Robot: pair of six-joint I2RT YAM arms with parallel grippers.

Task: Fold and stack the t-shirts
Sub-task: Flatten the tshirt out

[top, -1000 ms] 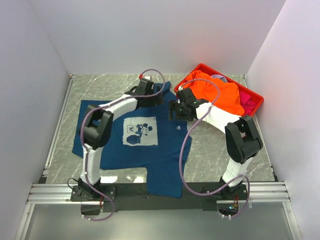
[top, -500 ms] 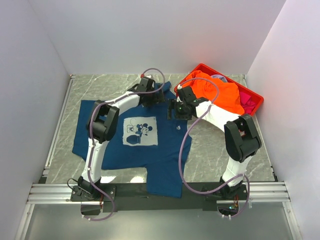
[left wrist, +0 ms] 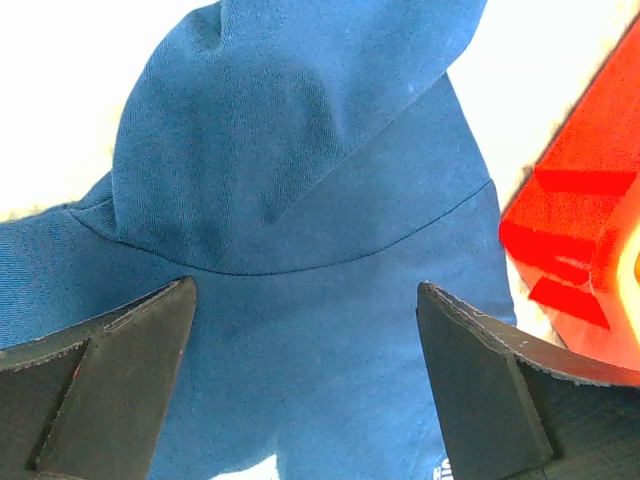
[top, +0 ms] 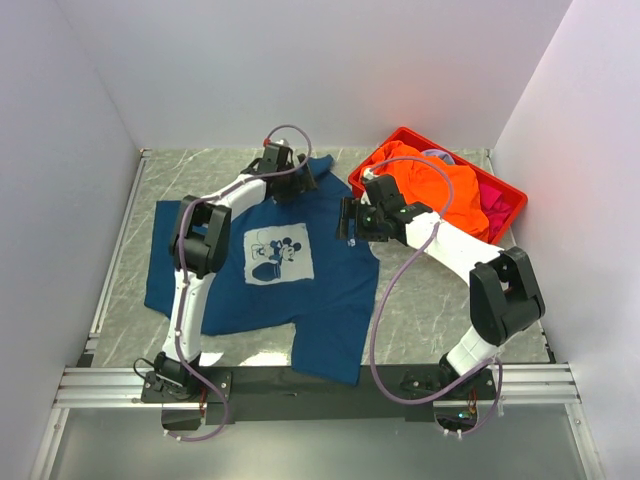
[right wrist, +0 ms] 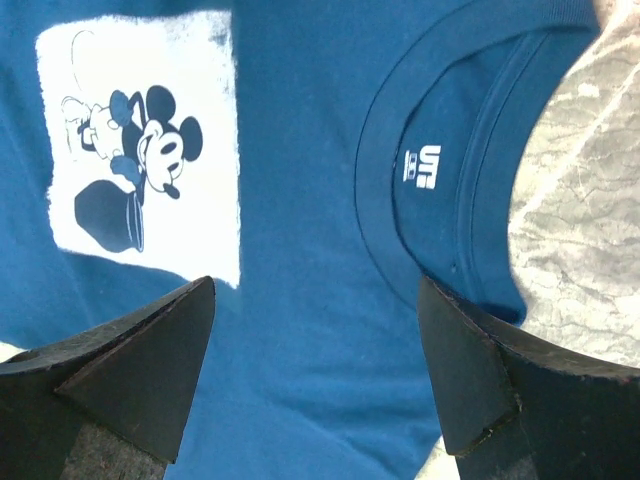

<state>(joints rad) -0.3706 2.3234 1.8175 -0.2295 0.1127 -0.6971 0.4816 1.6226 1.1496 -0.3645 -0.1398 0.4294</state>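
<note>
A dark navy-blue t-shirt (top: 320, 290) lies spread flat on the marble table, its pale mouse print (top: 278, 252) facing up. My left gripper (top: 297, 182) hovers open over the shirt's far sleeve (left wrist: 300, 150), with only blue cloth between the fingers (left wrist: 120, 370). At the collar (right wrist: 440, 170), my right gripper (top: 347, 222) is also open, holding nothing, and the print (right wrist: 140, 150) shows to its left. An orange t-shirt (top: 440, 190) is heaped in the red crate, with a magenta-pink one (top: 493, 207) beside it.
The red plastic crate (top: 512, 190) stands at the back right, and its corner (left wrist: 580, 230) shows close to the left gripper. White walls close in the table on three sides. A metal rail (top: 300, 380) runs along the near edge, under the shirt's near sleeve.
The left arm has reached further back and left along the far sleeve. The right arm's elbow swung outward while its gripper stayed by the collar. The shirt shifted slightly.
</note>
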